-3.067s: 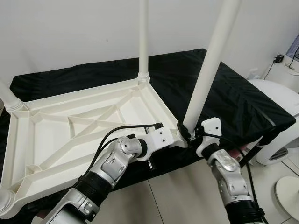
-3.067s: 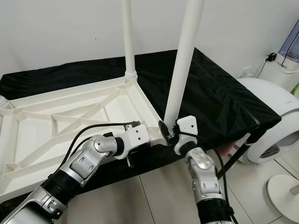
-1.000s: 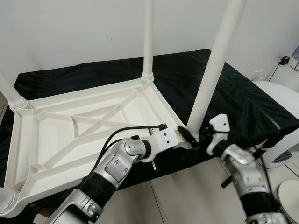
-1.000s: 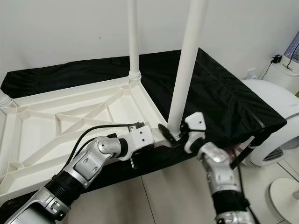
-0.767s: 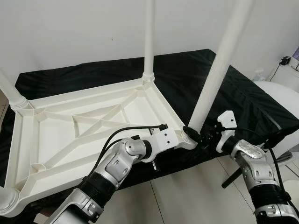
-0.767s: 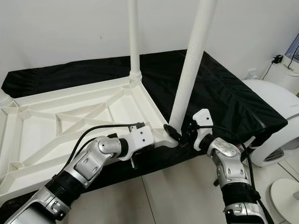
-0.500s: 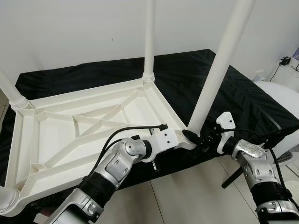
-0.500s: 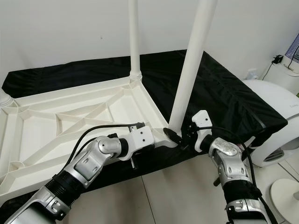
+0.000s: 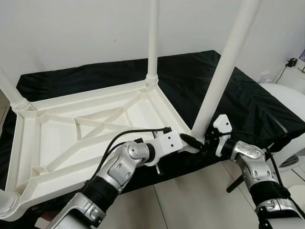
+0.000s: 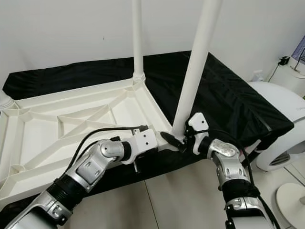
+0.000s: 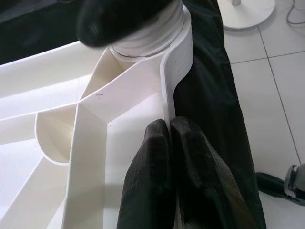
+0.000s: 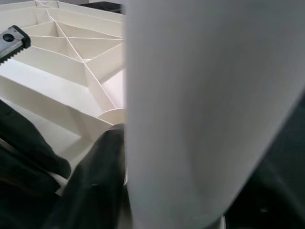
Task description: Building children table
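Tabletop (image 9: 86, 129) lies upside down on the black-covered desk (image 9: 248, 102), ribs up, so the leg sockets face up and you can work from above. Its near right corner sits at the desk's near edge, right in front of you.

Left end effector (image 11: 170, 125): fingers pinched together on the rim wall just left of that corner socket. Looks like a brace, holding the top still while the leg gets seated.

Right end effector (image 10: 178, 140): wrapped round the base of the near right leg (image 9: 224, 71), one finger (image 12: 93, 183) pressed against the leg where it meets the socket. Clamped on the leg, as far as the wrist view shows. Low grip makes sense: pushes or twists right at the joint without levering the long leg.

That leg tilts slightly right, so I'd judge it not fully home yet. Far right leg (image 9: 152, 38) stands upright in its socket. Far left leg (image 9: 10, 93) is in its socket too, and a fourth leg base (image 9: 7, 202) sits at the near left corner.

No containers here. The rib pockets hold nothing that I can see.
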Available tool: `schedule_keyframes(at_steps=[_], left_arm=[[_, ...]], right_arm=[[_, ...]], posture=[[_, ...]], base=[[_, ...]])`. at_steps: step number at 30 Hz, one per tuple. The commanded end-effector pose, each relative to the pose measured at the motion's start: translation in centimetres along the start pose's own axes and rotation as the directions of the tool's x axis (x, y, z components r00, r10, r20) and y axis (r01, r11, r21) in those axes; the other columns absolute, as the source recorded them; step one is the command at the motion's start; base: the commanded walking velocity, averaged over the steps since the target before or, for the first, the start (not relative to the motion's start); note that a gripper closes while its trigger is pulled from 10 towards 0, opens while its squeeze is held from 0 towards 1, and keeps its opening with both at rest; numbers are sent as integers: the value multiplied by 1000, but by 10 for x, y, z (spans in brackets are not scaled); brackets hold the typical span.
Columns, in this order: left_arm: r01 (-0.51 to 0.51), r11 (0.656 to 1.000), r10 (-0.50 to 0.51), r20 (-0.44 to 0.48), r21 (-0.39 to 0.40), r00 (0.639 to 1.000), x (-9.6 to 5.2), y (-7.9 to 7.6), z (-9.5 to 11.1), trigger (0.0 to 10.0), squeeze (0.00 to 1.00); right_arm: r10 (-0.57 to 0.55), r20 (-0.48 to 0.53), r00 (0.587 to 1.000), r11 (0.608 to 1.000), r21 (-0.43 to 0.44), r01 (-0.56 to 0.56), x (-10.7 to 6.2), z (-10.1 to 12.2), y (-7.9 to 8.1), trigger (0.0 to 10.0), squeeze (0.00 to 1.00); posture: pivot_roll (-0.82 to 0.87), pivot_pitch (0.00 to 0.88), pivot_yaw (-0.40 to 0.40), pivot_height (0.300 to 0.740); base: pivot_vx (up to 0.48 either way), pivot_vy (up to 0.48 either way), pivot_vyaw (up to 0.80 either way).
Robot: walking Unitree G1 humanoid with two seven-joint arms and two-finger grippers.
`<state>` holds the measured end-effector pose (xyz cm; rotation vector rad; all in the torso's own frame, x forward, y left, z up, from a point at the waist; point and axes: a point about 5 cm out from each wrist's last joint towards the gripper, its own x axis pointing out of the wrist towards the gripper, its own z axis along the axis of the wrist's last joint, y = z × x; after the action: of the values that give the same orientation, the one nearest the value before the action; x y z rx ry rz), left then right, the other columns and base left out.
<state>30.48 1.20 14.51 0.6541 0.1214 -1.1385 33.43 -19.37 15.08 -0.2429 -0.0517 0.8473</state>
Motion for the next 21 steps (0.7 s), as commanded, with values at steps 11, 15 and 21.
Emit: schedule_keyframes(at_steps=[11, 15, 21], left_arm=[[70, 998, -70, -11, 3, 998, 4, -9, -2, 10000, 0], [71, 997, -71, -10, 2, 997, 4, -10, -2, 10000, 0], [74, 997, -74, -10, 2, 997, 4, -12, -3, 10000, 0]], right_arm=[[31, -16, 999, 999, -23, -32, 1, -2, 0, 10000, 0], [0, 9, 1000, 1000, 6, -1, 3, -2, 4, 10000, 0], [-58, 53, 997, 998, 37, 56, 8, 1, 11, 10000, 0]], posture=[[-104, 49, 25, 740], [-101, 47, 15, 740], [-100, 45, 14, 740]], base=[[0, 0, 0], [0, 0, 0], [0, 0, 0]])
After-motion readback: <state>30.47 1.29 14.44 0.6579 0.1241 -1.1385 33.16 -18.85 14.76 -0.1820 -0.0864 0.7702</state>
